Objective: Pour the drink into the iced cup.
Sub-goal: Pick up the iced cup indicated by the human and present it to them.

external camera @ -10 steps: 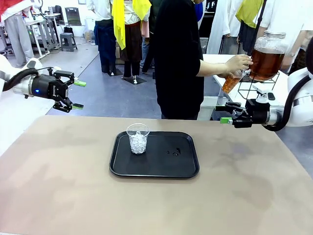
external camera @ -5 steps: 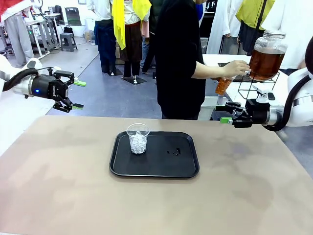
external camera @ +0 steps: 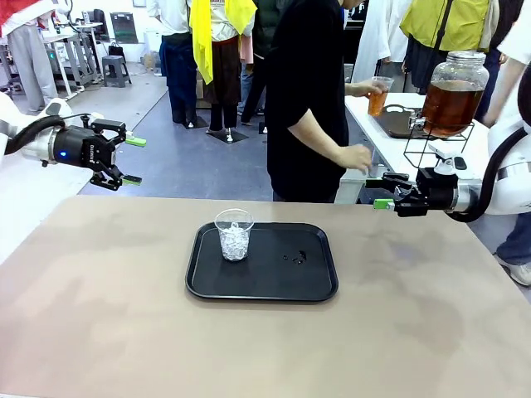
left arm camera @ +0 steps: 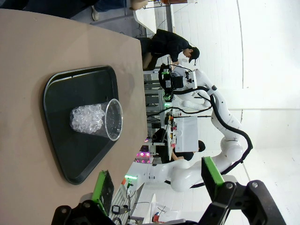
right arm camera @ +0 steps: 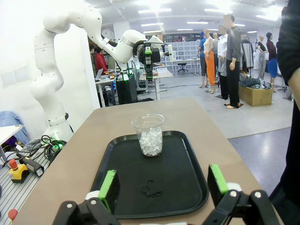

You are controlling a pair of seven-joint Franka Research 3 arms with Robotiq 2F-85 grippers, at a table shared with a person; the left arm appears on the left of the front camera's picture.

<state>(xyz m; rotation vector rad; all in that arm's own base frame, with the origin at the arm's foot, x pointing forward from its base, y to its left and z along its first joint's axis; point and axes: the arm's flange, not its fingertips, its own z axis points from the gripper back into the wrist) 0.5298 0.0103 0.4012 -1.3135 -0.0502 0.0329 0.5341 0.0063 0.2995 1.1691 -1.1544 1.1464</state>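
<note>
Front view: jaws on both arms spread empty either side of the tray (external camera: pixel 319 286), iced cup (external camera: pixel 234 235) upright on its left half, drink (external camera: pixel 377 103) in a person's hand (external camera: pixel 367 86) far behind it; could slosh at a hurried handover or topple the cup.

Cup of ice on the tray, framed by spread fingers.

The right gripper (right arm camera: pixel 161 172) has its jaws wide apart, with green pads (right arm camera: pixel 108 186) either side of the black tray (right arm camera: pixel 187 173). A clear cup (right arm camera: pixel 149 135), part filled with ice, stands upright on the tray's far half, and a few dark drops (right arm camera: pixel 151 188) lie nearer. The tray sits on a tan table (right arm camera: pixel 79 159). Past the far edge hangs the left gripper (right arm camera: pixel 149 52) on its white arm. A black sleeve (right arm camera: pixel 288 42) is at the right edge.
</note>
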